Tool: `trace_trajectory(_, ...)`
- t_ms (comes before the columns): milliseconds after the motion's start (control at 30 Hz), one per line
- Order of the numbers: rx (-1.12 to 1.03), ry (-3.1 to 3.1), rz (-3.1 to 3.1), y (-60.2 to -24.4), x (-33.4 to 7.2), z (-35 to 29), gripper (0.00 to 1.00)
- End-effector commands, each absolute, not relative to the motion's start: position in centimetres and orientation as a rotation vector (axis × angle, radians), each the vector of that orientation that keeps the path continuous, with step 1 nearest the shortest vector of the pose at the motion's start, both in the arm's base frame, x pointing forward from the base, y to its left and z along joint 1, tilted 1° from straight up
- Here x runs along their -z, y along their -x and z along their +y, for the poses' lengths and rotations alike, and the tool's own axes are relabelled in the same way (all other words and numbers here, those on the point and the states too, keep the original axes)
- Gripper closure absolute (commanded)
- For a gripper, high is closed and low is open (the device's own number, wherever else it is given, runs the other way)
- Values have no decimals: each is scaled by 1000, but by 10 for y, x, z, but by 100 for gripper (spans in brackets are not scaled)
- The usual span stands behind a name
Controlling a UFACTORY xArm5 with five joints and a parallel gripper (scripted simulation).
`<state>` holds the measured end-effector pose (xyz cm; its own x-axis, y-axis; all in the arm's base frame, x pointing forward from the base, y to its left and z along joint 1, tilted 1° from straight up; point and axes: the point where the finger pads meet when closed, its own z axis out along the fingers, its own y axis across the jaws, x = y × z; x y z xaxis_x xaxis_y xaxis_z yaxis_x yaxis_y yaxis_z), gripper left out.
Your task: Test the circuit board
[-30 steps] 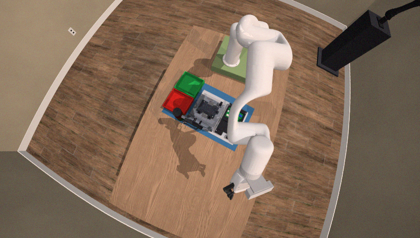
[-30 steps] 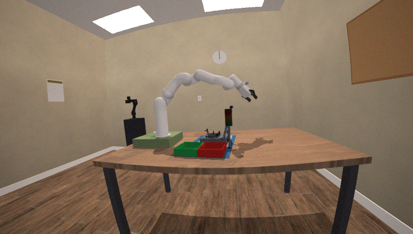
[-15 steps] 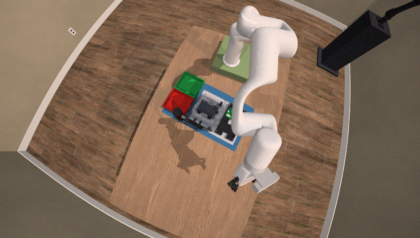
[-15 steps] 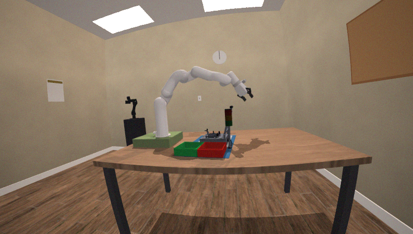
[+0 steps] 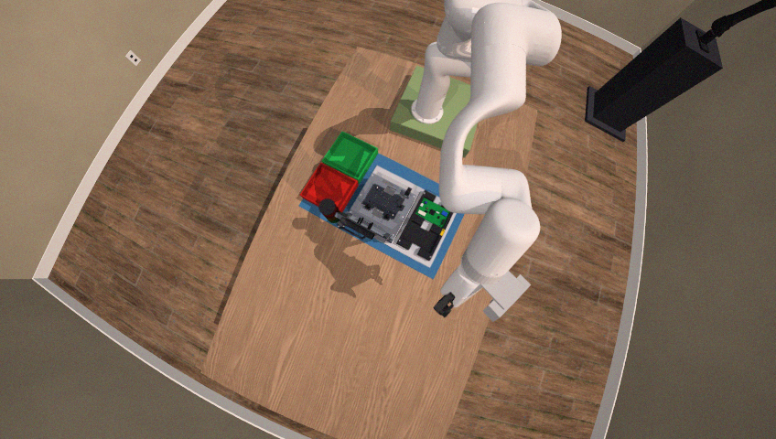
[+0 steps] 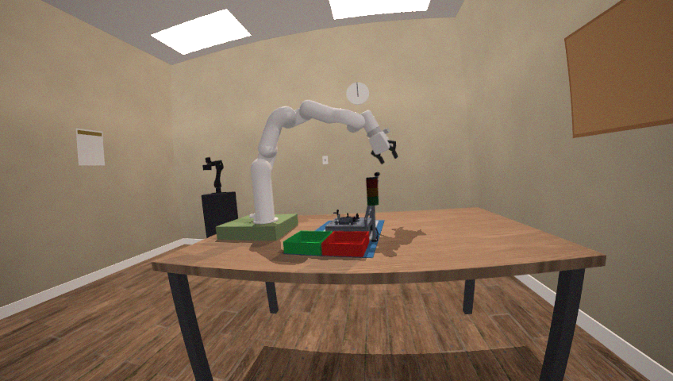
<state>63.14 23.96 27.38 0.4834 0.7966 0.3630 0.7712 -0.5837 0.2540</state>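
at centre of the top view, on a blue mat (image 5: pixel 436 266) on the table (image 5: pixel 337 337): circuit board (image 5: pixel 433 214), green, lying in the black tray (image 5: pixel 419 239); not yet picked. just left of it, tester (image 5: pixel 384 203) with lid raised. further left, red bin (image 5: pixel 328 187) and green bin (image 5: pixel 350 154), touching. signal light (image 6: pixel 371 190) upright by the tester, no lamp lit as far as can be told. gripper (image 6: pixel 386 153) high in the exterior view, above and to the right of the tester, well apart from the tray; jaws spread wide, holding nothing. step in hand, by judgement: approach for first pickup. next move: swing back over the tray, descend, close on the board's edges.
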Motion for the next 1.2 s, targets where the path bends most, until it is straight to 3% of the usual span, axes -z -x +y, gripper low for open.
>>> trace_trajectory(0,-590,-2613,1522,-588,-280,229,0)
trace_trajectory(167,-536,-2593,1576,-570,-281,224,0)
trace_trajectory(200,-482,-2572,1628,-551,-281,218,0)
trace_trajectory(667,-248,-2469,1859,-466,-278,193,0)
trace_trajectory(733,-248,-2469,1859,-466,-278,193,0)
trace_trajectory(767,-198,-2444,1907,-447,-277,187,0)
trace_trajectory(1167,-8,-2341,2092,-375,-270,162,0)
